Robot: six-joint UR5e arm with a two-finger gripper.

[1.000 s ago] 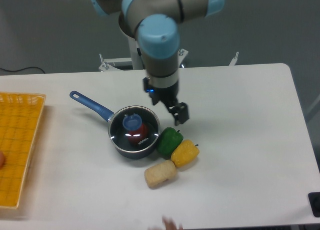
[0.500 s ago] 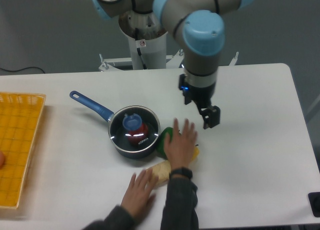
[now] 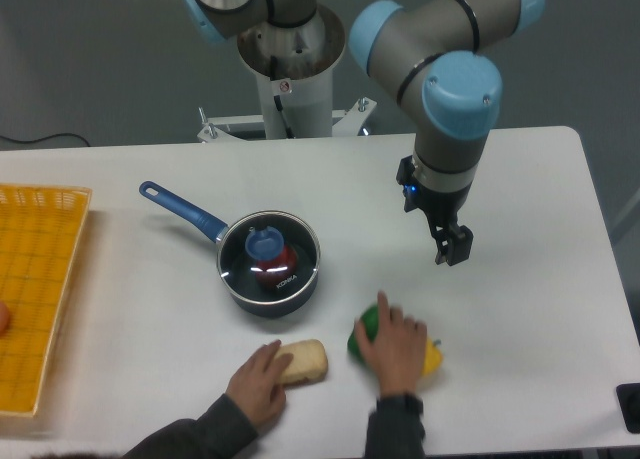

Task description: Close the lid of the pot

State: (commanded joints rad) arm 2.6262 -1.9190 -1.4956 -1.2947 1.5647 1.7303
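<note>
Lid point(image 3: 268, 258) sits seated on the pot point(image 3: 269, 277). My gripper point(image 3: 454, 249) hangs well right of it, holding nothing; my fingers are spread wide.

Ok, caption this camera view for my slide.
Lid sits on pot; claw hangs right; hands cover peppers.

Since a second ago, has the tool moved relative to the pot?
Yes. The tool has swung right, away from the pot. It was just beside the pot's right rim; now it hangs well to the right over bare table.
</note>
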